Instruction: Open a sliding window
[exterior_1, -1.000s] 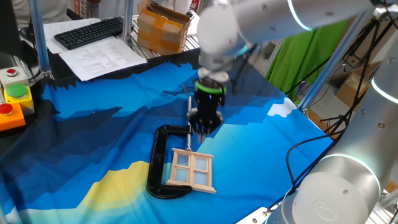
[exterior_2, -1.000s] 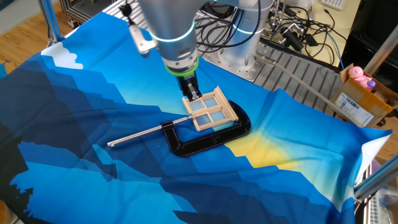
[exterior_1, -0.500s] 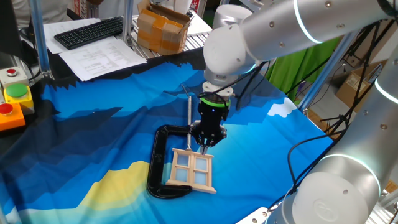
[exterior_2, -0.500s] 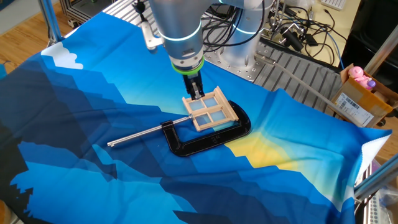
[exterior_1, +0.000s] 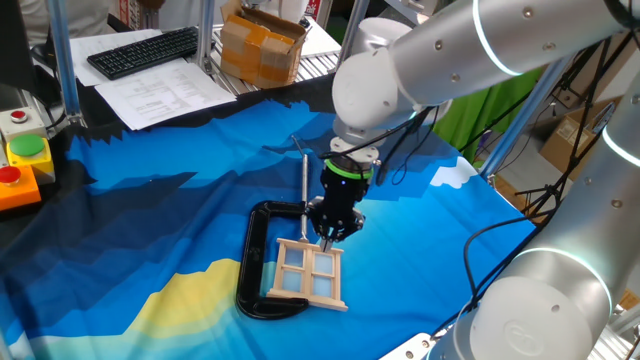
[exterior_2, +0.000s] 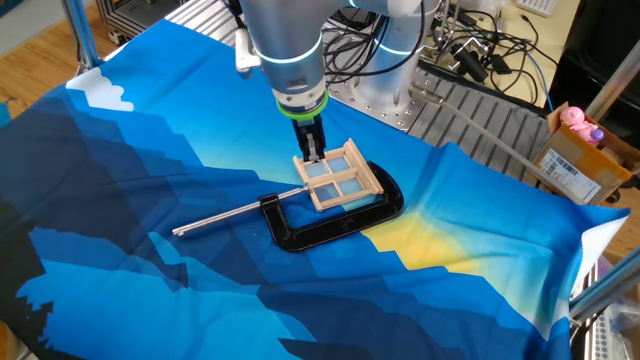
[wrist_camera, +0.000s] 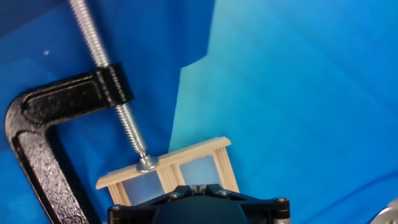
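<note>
One fixed view shows our clenched, empty hand (exterior_1: 326, 238) has sunk to the sliding window (exterior_1: 310, 275), ready to push.

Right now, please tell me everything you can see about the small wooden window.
The window is a small model of pale bare wood, with cross bars that make four bluish see-through panes. It lies nearly flat on the blue cloth, held inside the black clamp, whose screw tip presses its edge. The shut end effector points down at its upper edge; actual contact cannot be confirmed.
</note>
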